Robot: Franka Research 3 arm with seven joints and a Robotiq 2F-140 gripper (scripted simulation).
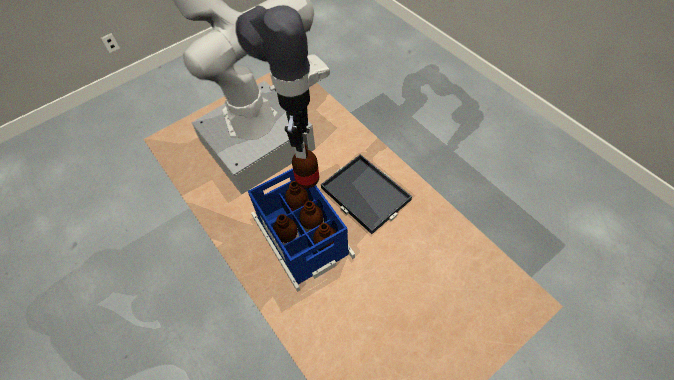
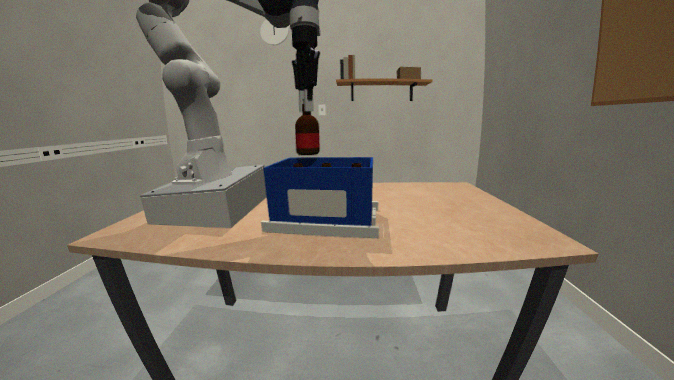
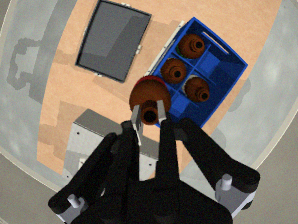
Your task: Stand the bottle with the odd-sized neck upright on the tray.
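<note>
The bottle with the red label (image 1: 305, 171) (image 2: 307, 135) (image 3: 149, 95) hangs upright in the air, over the far right part of the crate, with its bottom above the rim. The bench (image 1: 425, 275) (image 2: 450, 215) (image 3: 165, 15) carries a grey base block (image 1: 237, 169) (image 2: 185, 211) (image 3: 85, 131) at the far left in the top view. The blue crate (image 1: 325, 260) (image 2: 279, 200) (image 3: 220, 100) stands level between pale rails (image 1: 275, 250) (image 2: 320, 229), nearer than the block. It has six compartments, in two rows. Three bottles fill the right row: far (image 1: 296, 197), middle (image 1: 311, 216) (image 3: 173, 71) and near (image 1: 324, 234) (image 3: 191, 46); one more bottle (image 1: 285, 229) (image 3: 197, 90) stands in the left row, in the middle. The dark tray (image 1: 365, 195) (image 3: 112, 40) lies flat on the right, its low edge well apart from the base block, and its whole floor is open for standing something. Between tray and crate there is only a narrow strip of bench; wider room opens at the near right. The end effector (image 1: 301, 152) (image 2: 306, 107) (image 3: 150, 111) is closed around the neck of the red-labelled bottle.
</note>
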